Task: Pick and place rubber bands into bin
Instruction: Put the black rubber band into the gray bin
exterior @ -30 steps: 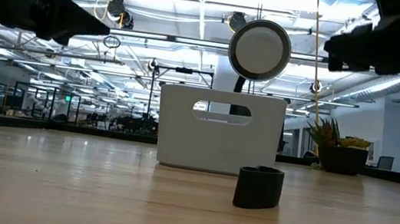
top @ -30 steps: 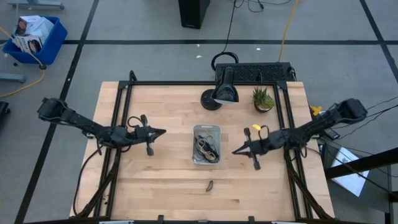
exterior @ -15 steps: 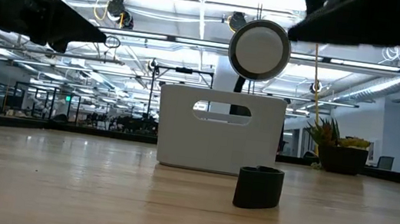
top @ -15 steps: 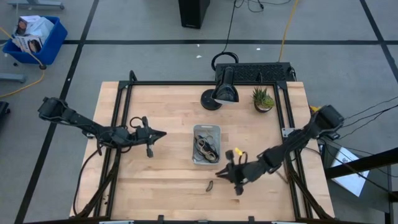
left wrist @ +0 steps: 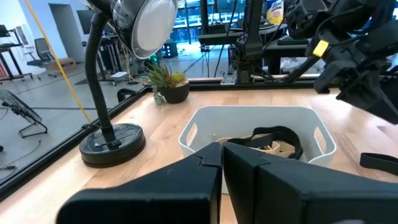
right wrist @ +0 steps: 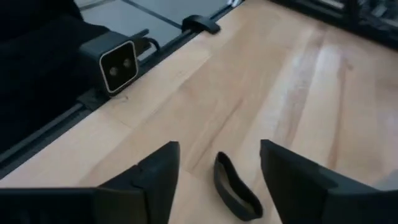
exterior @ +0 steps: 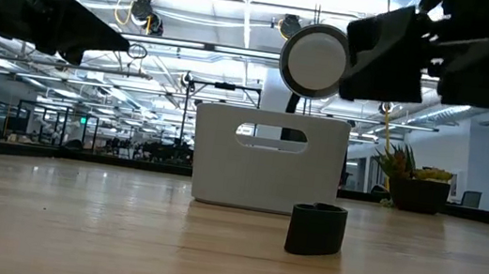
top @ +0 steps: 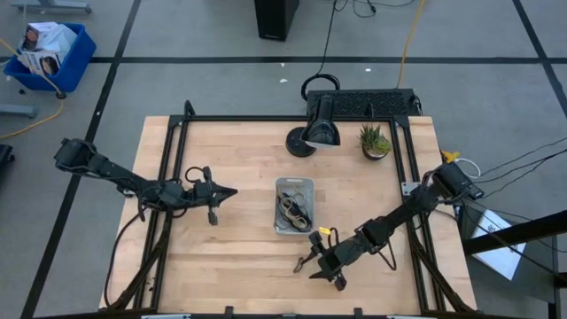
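Observation:
The white bin [top: 294, 206] stands mid-table with several dark and tan rubber bands [top: 295, 209] lying in it; the left wrist view shows them [left wrist: 273, 139] inside its wall [left wrist: 249, 122]. One dark rubber band [top: 299, 263] lies loose on the wood near the front edge, standing on its edge in the low view [exterior: 316, 229]. My right gripper [top: 310, 266] hovers open over it, and the band [right wrist: 235, 186] lies between the two fingers without touching them. My left gripper [top: 230, 190] waits shut, left of the bin.
A black desk lamp [top: 314, 131] and a small potted plant [top: 376, 140] stand at the table's far side. A small camera block [right wrist: 118, 62] sits at the near edge. A blue crate [top: 49, 51] is on the floor beyond the table.
My right gripper has swung from the bin's right side toward the near edge and the table's left, ending over the loose dark band, and it has opened. The band and the bin have stayed where they were.

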You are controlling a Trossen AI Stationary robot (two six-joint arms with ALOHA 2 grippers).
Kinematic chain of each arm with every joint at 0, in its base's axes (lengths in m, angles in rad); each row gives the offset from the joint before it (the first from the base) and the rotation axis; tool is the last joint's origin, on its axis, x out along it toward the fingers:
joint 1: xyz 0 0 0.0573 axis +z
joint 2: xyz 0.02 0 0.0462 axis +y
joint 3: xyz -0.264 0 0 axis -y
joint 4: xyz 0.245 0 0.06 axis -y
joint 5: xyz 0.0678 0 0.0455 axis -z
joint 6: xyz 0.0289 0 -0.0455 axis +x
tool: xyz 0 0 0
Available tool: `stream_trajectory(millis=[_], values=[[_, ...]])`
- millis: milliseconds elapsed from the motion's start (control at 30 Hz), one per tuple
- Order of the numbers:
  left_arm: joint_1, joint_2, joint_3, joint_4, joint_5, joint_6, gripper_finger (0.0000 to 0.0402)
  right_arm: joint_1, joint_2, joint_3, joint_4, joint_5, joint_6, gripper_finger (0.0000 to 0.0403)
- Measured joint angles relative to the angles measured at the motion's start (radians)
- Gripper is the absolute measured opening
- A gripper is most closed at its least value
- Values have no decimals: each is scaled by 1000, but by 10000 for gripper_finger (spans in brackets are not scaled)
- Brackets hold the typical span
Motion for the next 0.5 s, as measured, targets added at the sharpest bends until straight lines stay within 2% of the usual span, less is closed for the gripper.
stream_trajectory(millis=[200,500], values=[[0,0,0,0,0,-4,21,-26,53,27,7,-14,-5,242],[0,0,0,-10,4,-8,21,-49,165,92,-18,-17,-38,237]])
